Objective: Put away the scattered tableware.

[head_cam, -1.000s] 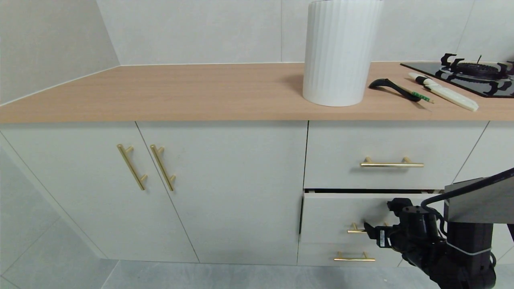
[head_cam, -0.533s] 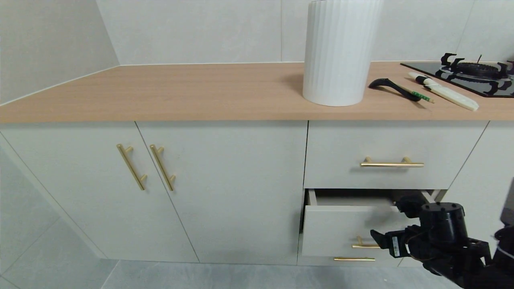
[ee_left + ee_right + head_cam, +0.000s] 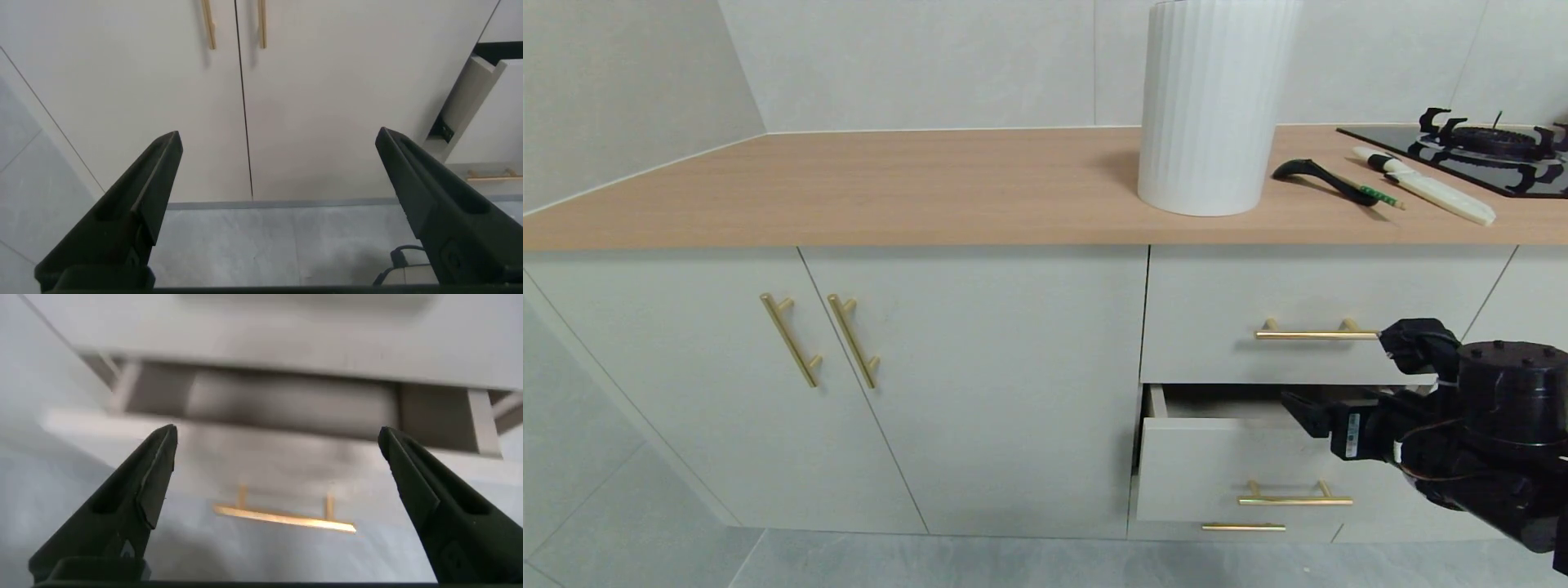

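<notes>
Below the countertop [image 3: 931, 188], on the robot's right side, the middle drawer [image 3: 1217, 461] stands partly out. The right gripper [image 3: 1346, 369] hangs just above the drawer front with its jaws spread, grasping nothing. The left gripper [image 3: 278, 139] is low before the cupboard doors [image 3: 327, 98], likewise spread and empty.

Assessment: the step in hand appears to be opening the drawer to receive tableware. The gap looks shallow, so confirm that it will admit the longest piece before fetching.

3 pieces lie on the countertop between the white container [image 3: 1209, 106] and the stove [image 3: 1486, 155]: a black spoon [image 3: 1319, 178], green-banded chopsticks [image 3: 1380, 196] and a white knife [image 3: 1425, 186]. All 3 lie roughly parallel, with their long axes running diagonally from far-left to near-right. The spoon's bowl points toward the container. Grasp each piece across its long axis.
</notes>
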Controlling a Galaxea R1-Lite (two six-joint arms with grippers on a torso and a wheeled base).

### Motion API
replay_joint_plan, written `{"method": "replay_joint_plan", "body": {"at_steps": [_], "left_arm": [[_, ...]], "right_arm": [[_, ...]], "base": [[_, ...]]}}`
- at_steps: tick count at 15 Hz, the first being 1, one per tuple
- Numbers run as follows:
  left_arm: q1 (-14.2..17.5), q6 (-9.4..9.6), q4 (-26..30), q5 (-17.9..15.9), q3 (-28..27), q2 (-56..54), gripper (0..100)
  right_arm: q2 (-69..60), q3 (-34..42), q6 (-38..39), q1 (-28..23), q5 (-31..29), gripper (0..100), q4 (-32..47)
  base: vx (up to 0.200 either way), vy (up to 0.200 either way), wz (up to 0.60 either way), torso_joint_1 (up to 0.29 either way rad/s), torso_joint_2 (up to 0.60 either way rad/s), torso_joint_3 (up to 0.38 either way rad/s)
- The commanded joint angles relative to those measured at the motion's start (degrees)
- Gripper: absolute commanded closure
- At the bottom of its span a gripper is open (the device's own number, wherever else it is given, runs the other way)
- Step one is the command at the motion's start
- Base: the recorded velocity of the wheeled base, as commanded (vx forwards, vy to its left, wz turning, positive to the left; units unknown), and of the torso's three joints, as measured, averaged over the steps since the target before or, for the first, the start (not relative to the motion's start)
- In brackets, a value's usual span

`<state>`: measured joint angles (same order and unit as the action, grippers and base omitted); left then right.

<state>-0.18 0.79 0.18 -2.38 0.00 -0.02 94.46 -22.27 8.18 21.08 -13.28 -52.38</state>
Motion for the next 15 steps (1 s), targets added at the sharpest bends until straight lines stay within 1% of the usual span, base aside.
{"method": "replay_joint_plan", "body": {"at_steps": [1, 3, 5, 8, 15], "left_arm": [[0.01, 0.0, -0.01, 0.0, 0.0, 0.02, 0], [0.01, 0.0, -0.01, 0.0, 0.0, 0.02, 0], [0.01, 0.0, -0.01, 0.0, 0.0, 0.02, 0], [0.01, 0.0, -0.01, 0.0, 0.0, 0.02, 0], [0.01, 0.0, -0.01, 0.0, 0.0, 0.02, 0]], "right_arm": [[4.06, -0.58, 0.26, -0.42, 0.0, 0, -1.93], [7.66, -0.4, 0.26, -1.04, -0.44, 0, -6.33], [13.55, -0.32, 0.17, -2.97, -1.58, 0, -12.04], [19.35, -0.23, 0.08, -4.11, -1.84, 0, -17.84], [21.99, 0.39, -0.27, -4.11, -1.93, 0, -18.46]], "base": [[0.0, 0.0, 0.0, 0.0, 0.0, 0.0], [0.0, 0.0, 0.0, 0.0, 0.0, 0.0], [0.0, 0.0, 0.0, 0.0, 0.0, 0.0], [0.0, 0.0, 0.0, 0.0, 0.0, 0.0], [0.0, 0.0, 0.0, 0.0, 0.0, 0.0]]}}
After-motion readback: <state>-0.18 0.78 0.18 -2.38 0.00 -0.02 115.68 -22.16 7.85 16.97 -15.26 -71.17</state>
